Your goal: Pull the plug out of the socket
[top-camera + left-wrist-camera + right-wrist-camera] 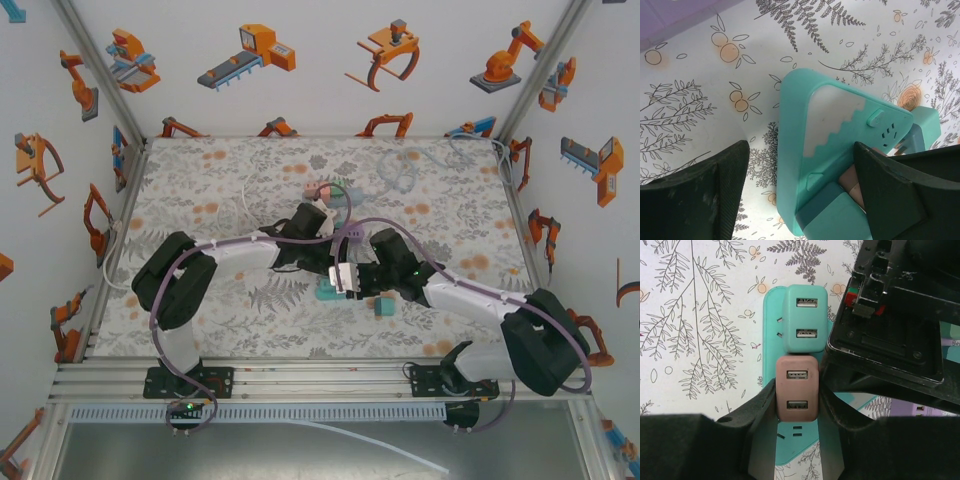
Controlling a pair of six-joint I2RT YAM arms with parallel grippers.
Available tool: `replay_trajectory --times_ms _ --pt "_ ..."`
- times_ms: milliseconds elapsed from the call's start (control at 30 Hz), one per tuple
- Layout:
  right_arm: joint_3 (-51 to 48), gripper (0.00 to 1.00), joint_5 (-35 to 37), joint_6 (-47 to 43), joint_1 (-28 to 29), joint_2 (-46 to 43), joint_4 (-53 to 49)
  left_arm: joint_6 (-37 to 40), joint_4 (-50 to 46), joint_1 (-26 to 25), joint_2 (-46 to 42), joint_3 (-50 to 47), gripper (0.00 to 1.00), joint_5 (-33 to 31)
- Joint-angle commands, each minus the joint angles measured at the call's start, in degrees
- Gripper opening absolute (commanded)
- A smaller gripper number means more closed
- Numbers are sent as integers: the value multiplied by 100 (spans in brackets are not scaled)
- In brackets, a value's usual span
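Observation:
A teal triangular socket (pixel 795 150) lies flat on the flowered table, just in front of both wrists in the top view (pixel 326 293). Two plugs stand in it side by side: a teal one (pixel 805 320) and a dusty-pink one (pixel 796 388), each with two USB ports. My right gripper (pixel 796 390) is shut on the sides of the pink plug. My left gripper (pixel 801 165) straddles the socket, open. Its left finger (pixel 720 190) stands clear of the socket's edge, and its right finger (pixel 895 190) sits against the pink plug (pixel 849 181), beside the teal plug (pixel 837 215).
A loose teal block (pixel 384 306) lies on the table just right of the socket. Small pink and green items with clear cables (pixel 330 192) sit at the back middle. The two wrists crowd each other over the socket, and the left gripper's black body (pixel 890 330) hangs close beside the plugs.

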Motion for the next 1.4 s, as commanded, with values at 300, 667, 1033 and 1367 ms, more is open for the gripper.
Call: replay_trajectory --times_ms 300,667,1033,1367 --pt "378 0 -577 301 160 -283 416 441 -1647 325 543 -800 70 -1445" --pt "555 0 -557 287 220 -288 114 494 -1652 362 704 -788 69 -1660" --pt "164 0 -432 1183 220 -1104 863 437 -1577 380 258 -752 70 -1275" --pt "-735 0 1015 4771 220 -3150 1214 507 -1718 453 -384 248 75 -736"
